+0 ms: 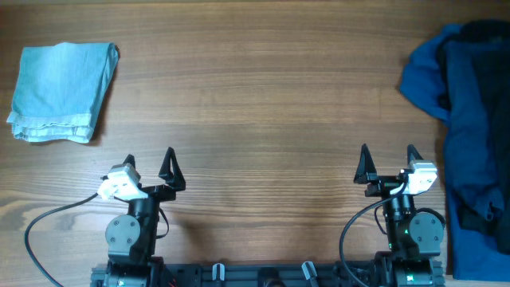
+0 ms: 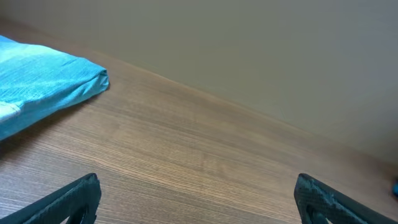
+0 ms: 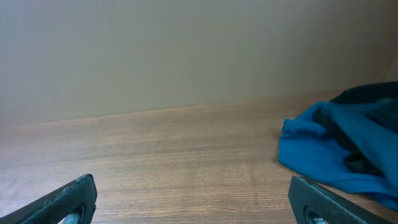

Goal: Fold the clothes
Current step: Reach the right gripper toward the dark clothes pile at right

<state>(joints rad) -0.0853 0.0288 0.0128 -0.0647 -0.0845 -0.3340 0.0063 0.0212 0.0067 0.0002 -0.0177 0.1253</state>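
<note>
Right tool [image 3: 193, 186] agape — clothes [image 3: 376, 93] dark, rumpled

Your right gripper [image 3: 193, 202] stands wide open and empty: you see one dark fingertip [image 3: 68, 196] in the lower left corner of the frame and the other in the lower right, with bare wood-grain surface [image 3: 174, 149] between them. At the right edge of the frame a rumpled deep blue garment heap [image 3: 329, 149] lies on the surface, with darker fabric showing along its top. A plain beige wall [image 3: 186, 50] fills the upper half.
</note>
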